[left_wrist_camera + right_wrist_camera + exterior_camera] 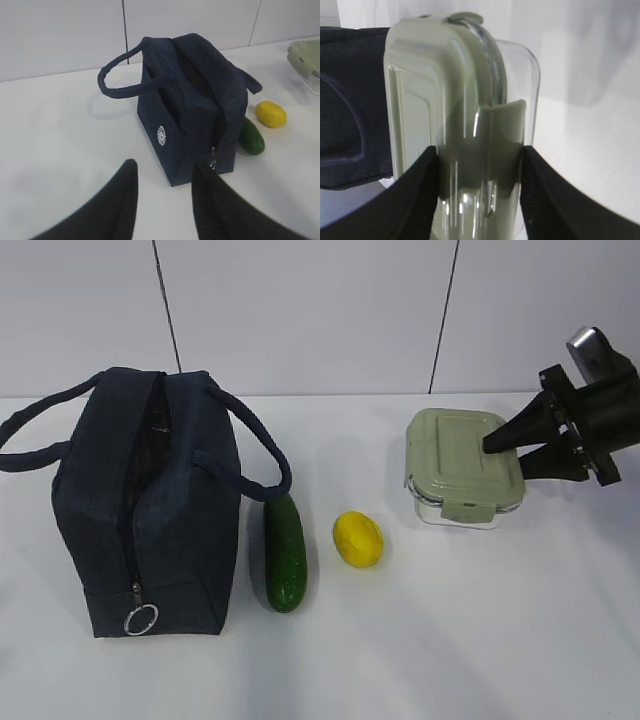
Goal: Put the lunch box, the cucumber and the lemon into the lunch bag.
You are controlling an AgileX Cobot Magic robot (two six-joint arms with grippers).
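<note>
Right tool [479, 192] clamps lunch box [462, 466] at its right end.

Lab: bare white table [450, 640], panelled wall [300, 310]

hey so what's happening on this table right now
A two-armed robot is packing a lunch bag. Its right gripper has its fingers on either side of the lunch box, which is held above the table at the right. The left gripper hangs open near the bag, holding nothing. The bag looks unzipped along the top. The cucumber and lemon lie beside it, not yet packed.
</note>
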